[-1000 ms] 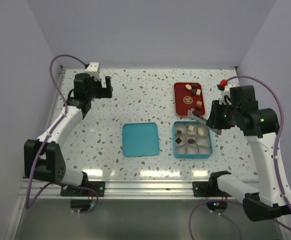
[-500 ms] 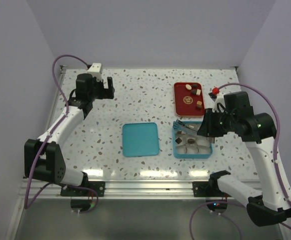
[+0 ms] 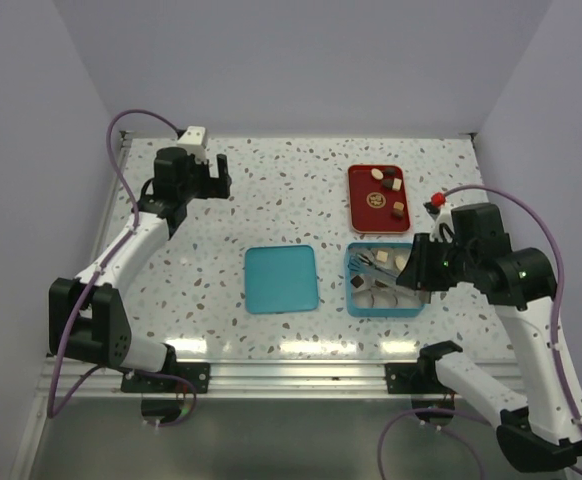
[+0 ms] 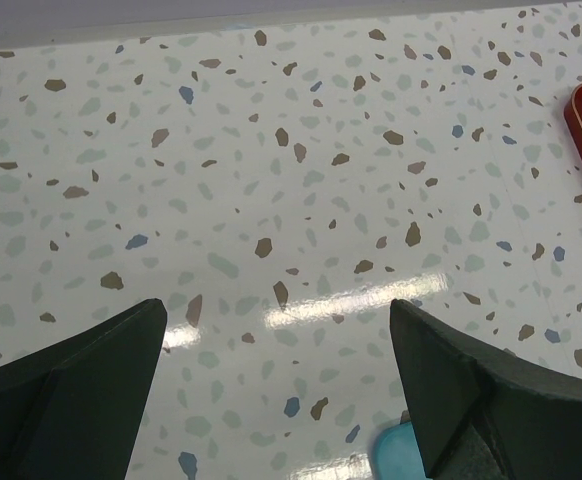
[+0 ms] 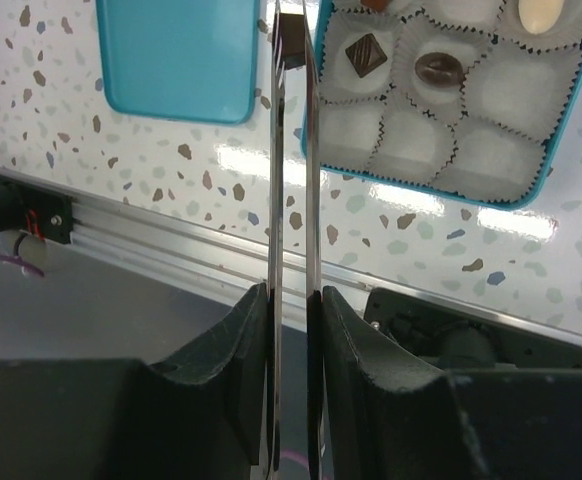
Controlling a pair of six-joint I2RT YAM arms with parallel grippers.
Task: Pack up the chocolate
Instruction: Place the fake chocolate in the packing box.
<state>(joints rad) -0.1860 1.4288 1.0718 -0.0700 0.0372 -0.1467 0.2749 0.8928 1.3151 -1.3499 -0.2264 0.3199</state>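
The right gripper (image 5: 291,300) is clamped on thin metal tweezers (image 5: 275,150), whose blades run along the left edge of the teal box (image 3: 385,313). A brown sliver shows between the blades near their tips, too narrow to say what it is. From above, the arm covers much of the box's right side. The box sits near the table's front rail (image 5: 171,255), with the teal lid (image 3: 281,279) flat to its left and the red tray (image 3: 363,215) just behind.

As for the chocolate (image 5: 366,53), a dark square, a dark round and a cream oval sit in paper cups (image 5: 411,140) in the box. A few more pieces lie on the tray. The left gripper (image 4: 276,320) hangs wide open over the speckled table (image 4: 271,150), far left, well apart.
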